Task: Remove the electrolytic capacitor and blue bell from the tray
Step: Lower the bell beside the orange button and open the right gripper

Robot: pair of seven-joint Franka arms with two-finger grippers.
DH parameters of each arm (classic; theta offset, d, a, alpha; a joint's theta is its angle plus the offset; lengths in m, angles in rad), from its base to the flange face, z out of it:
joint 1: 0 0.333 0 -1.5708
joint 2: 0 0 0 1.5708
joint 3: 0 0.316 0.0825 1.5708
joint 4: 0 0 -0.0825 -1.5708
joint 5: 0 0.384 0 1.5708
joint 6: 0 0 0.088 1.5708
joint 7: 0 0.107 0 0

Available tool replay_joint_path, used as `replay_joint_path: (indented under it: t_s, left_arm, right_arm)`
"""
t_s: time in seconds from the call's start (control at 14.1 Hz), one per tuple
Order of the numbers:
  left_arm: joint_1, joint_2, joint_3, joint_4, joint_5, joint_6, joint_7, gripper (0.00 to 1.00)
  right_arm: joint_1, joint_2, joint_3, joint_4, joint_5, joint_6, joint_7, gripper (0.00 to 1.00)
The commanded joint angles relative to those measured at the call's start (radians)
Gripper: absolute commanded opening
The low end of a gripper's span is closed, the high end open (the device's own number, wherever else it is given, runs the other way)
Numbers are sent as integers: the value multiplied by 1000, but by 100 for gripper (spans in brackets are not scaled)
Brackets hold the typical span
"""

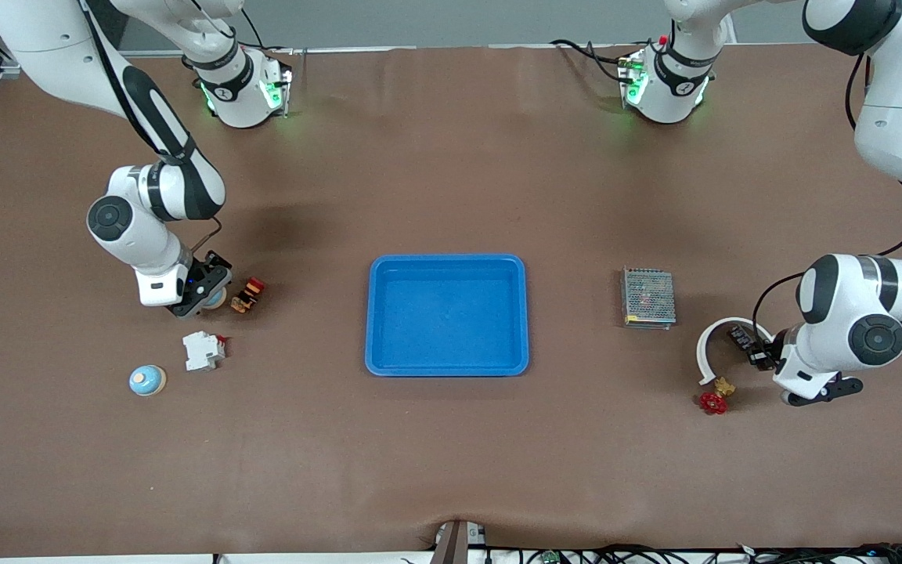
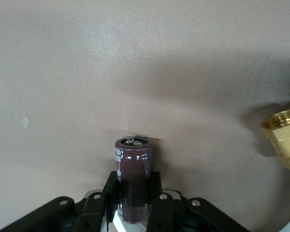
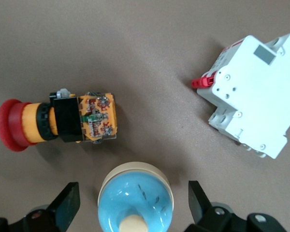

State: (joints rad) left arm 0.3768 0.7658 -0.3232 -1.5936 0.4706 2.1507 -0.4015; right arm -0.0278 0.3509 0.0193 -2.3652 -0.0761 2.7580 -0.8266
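You have a big brown desk (image 1: 451,454) with a blue tray (image 1: 447,315) sitting in the middle of it.

Toward the left arm's end of the desk you can see a flat metal box with a mesh top (image 1: 647,297). Just beside it, nearer to the front camera, lies a white curved band (image 1: 708,346). A little valve with a red wheel (image 1: 715,398) sits right by the end of that band. Its gold end also shows in the left wrist view.

Your left tool (image 2: 134,203) is low down beside the white band. Its fingers are pressed together on the capacitor (image 2: 134,174), a dark brown can with a silver top. The can sticks out from between the fingers.

Toward the right arm's end of the desk you can see a white switch block with a red tab (image 1: 203,350). Nearer to the front camera than that block stands a blue bell (image 1: 146,380) all by itself.

Your right tool (image 3: 133,205) is down at a second blue bell with a cream knob (image 3: 135,198). Its fingers are spread wide, one on each side of this bell, and you can see gaps between them and the bell. A push button with a red cap (image 3: 58,122) lies just beside this bell.
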Motion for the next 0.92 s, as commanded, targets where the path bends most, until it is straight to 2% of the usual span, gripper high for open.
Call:
replay_joint_path:
  t_s: [0.0, 0.14, 0.43, 0.57, 0.85]
  left_arm:
    - [8, -17, -8, -29, 14, 15, -26, 8]
    - [8, -17, -8, -28, 10, 15, -30, 8]
    - [-9, -19, -10, -20, 11, 15, -127, 6]
    - [-18, -19, -8, -17, 22, 15, -146, 6]
    - [-18, -17, -7, -12, 33, 32, -145, 6]
  right_arm:
    - [9, -26, 2, 10, 18, -6, 6, 100]
    - [19, -38, 5, 68, 16, -111, 7, 100]
    - [42, -53, 10, 263, 18, -438, 59, 100]
    - [78, -66, 10, 348, 18, -570, 142, 100]
    - [182, -108, 11, 432, 18, -708, 407, 100]
